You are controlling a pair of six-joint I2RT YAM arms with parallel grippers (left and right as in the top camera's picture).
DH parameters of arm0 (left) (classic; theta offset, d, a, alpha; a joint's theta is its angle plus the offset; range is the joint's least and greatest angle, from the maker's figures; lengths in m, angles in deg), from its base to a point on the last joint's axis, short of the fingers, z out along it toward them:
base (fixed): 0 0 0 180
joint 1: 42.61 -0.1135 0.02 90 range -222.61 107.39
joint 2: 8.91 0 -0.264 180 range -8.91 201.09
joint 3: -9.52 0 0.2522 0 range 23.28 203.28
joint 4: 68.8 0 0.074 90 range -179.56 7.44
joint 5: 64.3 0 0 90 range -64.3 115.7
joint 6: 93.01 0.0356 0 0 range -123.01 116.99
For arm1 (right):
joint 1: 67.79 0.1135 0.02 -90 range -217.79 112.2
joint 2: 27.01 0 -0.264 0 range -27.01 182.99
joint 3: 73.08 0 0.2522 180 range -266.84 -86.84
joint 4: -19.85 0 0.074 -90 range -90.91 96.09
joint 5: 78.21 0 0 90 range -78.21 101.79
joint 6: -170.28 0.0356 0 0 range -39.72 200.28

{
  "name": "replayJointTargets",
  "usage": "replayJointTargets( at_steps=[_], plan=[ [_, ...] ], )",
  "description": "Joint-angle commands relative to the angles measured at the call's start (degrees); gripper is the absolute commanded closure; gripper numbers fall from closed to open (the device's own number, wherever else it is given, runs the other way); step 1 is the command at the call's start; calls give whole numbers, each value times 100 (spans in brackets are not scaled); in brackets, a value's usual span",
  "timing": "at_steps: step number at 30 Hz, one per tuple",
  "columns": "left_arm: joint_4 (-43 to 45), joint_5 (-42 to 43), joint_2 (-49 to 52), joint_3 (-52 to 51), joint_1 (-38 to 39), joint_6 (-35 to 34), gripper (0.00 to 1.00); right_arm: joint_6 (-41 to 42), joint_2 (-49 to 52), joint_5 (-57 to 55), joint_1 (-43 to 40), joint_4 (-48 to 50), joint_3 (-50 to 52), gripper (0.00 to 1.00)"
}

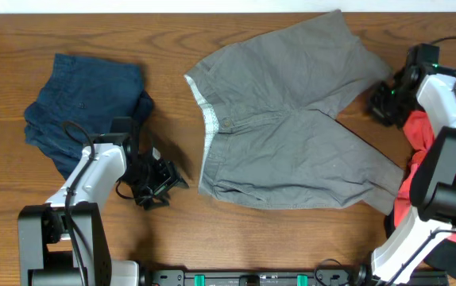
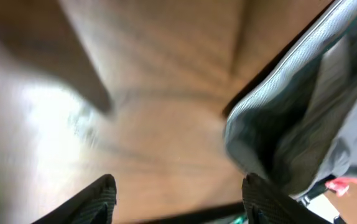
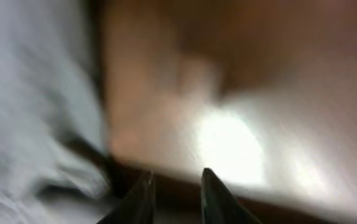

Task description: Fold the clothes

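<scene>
The grey shorts (image 1: 291, 119) lie spread flat in the middle of the table, with the pale inner waistband to the left and both legs pointing right. A dark navy garment (image 1: 85, 103) is bunched at the left. A red T-shirt (image 1: 417, 131) lies at the right edge, partly under the right arm. My left gripper (image 1: 163, 181) hovers over bare wood left of the waistband. It is open, with nothing between its fingers (image 2: 101, 196), and the shorts (image 2: 303, 124) show to the right. My right gripper (image 1: 383, 99) sits by the upper leg's hem, its jaws slightly parted (image 3: 177, 186) over wood, beside grey cloth (image 3: 35, 124).
The wooden table (image 1: 172, 40) shows around the clothes. A black rail (image 1: 252, 278) runs along the front edge between the two arm bases. Both wrist views are blurred.
</scene>
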Motion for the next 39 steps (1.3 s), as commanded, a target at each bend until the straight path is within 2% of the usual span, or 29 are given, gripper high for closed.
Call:
replayJointTargets(
  at_steps=[1, 6, 9, 15, 18, 22, 24, 27, 32, 39],
  plan=[
    [-238, 26, -39, -33, -22, 472, 33, 87, -605, -734, 20, -649, -103, 75],
    [-280, -120, -39, -33, 35, 1226, 33, 809, -1040, -765, 20, -1733, 15, 74],
    [-131, -560, -39, -33, 326, 1318, 32, 1058, -1342, -741, 22, -1816, 317, 73],
    [114, -1344, -42, -33, 1580, 1403, 30, 1285, -2105, -599, 4, -1528, 1303, 73],
    [197, -2000, -59, -33, 2284, 1266, 32, 1285, -2457, -527, 11, -1307, 1873, 73],
    [186, -3244, -243, -31, 3027, 616, 32, 1281, -2774, -529, 11, -1012, 2533, 73],
    [186, -3412, -396, -31, 3259, 380, 32, 1281, -2850, -525, 11, -883, 2815, 73],
    [256, -3185, -715, -31, 3473, -101, 32, 1283, -2863, -487, 17, -774, 3182, 74],
    [654, -2232, -1191, -31, 3486, -1320, 32, 1285, -2905, -179, 15, -490, 3740, 76],
    [892, -2105, -1443, -33, 3486, -3093, 34, 1668, -3407, -59, 11, -337, 4319, 78]
  ],
)
